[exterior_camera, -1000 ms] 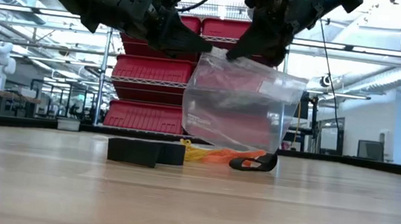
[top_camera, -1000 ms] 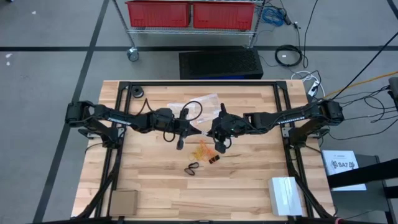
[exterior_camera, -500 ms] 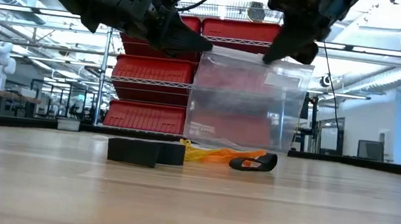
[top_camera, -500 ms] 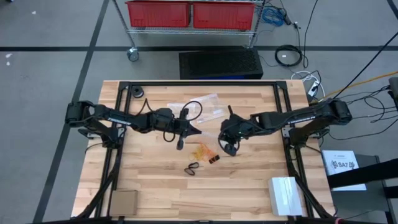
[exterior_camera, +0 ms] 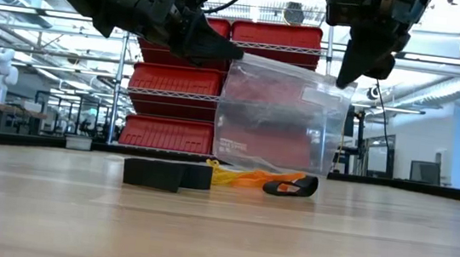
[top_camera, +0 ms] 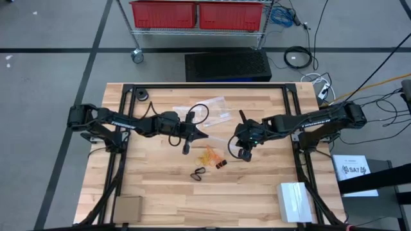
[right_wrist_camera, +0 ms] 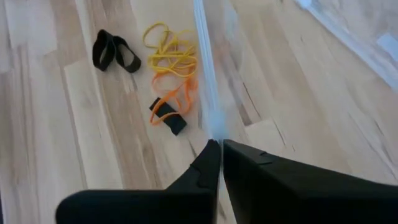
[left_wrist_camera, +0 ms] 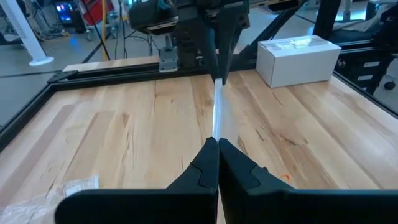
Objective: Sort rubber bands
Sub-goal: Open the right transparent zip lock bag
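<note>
Wooden tabletop (top_camera: 160, 186) below me. My left gripper (exterior_camera: 220, 56) and right gripper (exterior_camera: 344, 78) each pinch shut on a top corner of the clear bag (exterior_camera: 278, 116), stretched taut. The rubber bands (top_camera: 209, 156) lie beneath. Pulling further could tear it free.

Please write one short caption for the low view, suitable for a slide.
Both shut grippers, left and right, hold a clear bag stretched above the rubber bands on the table.
</note>
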Action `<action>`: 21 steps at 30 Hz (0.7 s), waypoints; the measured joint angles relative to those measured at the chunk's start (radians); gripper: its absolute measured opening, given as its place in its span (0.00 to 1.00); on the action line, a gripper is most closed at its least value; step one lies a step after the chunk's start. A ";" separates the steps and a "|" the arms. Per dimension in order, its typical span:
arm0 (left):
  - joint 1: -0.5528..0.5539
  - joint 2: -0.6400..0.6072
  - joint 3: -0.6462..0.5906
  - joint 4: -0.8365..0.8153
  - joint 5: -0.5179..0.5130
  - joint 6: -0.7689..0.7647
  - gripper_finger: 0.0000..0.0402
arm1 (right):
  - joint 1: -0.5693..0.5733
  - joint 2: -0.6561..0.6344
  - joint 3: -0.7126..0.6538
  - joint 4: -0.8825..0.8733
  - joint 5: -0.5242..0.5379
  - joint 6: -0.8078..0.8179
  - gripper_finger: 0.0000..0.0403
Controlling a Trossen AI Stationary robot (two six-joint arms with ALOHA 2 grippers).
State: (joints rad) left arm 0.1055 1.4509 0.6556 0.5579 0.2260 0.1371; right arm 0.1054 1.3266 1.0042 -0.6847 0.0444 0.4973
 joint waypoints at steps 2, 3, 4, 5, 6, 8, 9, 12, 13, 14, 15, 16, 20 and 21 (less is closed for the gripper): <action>0.001 0.000 0.000 0.000 0.000 0.000 0.00 | 0.002 -0.007 0.000 -0.004 0.000 0.009 0.03; 0.001 -0.001 0.000 0.000 0.000 0.000 0.00 | 0.002 -0.011 -0.001 -0.004 -0.001 0.017 0.05; 0.001 -0.001 0.000 0.000 0.000 0.000 0.00 | 0.002 -0.017 -0.002 -0.003 -0.001 0.020 0.06; 0.001 -0.001 0.000 0.000 -0.001 0.000 0.00 | 0.002 -0.024 -0.001 0.002 -0.001 0.019 0.07; 0.001 -0.001 0.000 0.000 0.000 0.000 0.00 | 0.002 -0.029 0.003 0.001 0.000 0.019 0.09; 0.001 -0.001 0.000 0.002 -0.001 0.004 0.00 | 0.002 -0.039 0.023 0.000 0.016 0.018 0.12; 0.001 -0.001 0.000 0.002 -0.001 0.008 0.00 | 0.002 -0.043 0.034 0.000 0.030 0.017 0.14; 0.001 -0.001 0.000 0.002 -0.001 0.027 0.00 | -0.001 -0.048 0.066 0.033 0.072 -0.025 0.19; 0.001 -0.001 0.000 0.002 0.000 0.027 0.00 | -0.001 -0.048 0.072 0.068 0.092 -0.049 0.20; 0.001 -0.001 0.000 0.002 0.000 0.027 0.00 | 0.000 -0.048 0.072 0.110 0.116 -0.076 0.21; 0.001 -0.001 0.000 0.002 0.000 0.027 0.00 | -0.001 -0.046 0.072 0.153 0.138 -0.100 0.21; 0.001 -0.001 0.000 0.002 0.000 0.027 0.00 | -0.001 -0.039 0.073 0.194 0.144 -0.126 0.21; 0.000 -0.001 0.000 0.001 0.000 0.027 0.00 | -0.001 0.019 0.074 0.270 0.148 -0.213 0.13; 0.000 -0.001 0.000 0.001 0.000 0.027 0.00 | -0.001 0.039 0.074 0.271 0.165 -0.223 0.10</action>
State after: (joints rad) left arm 0.1059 1.4498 0.6552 0.5584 0.2256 0.1642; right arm 0.1042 1.3658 1.0779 -0.4141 0.2096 0.2739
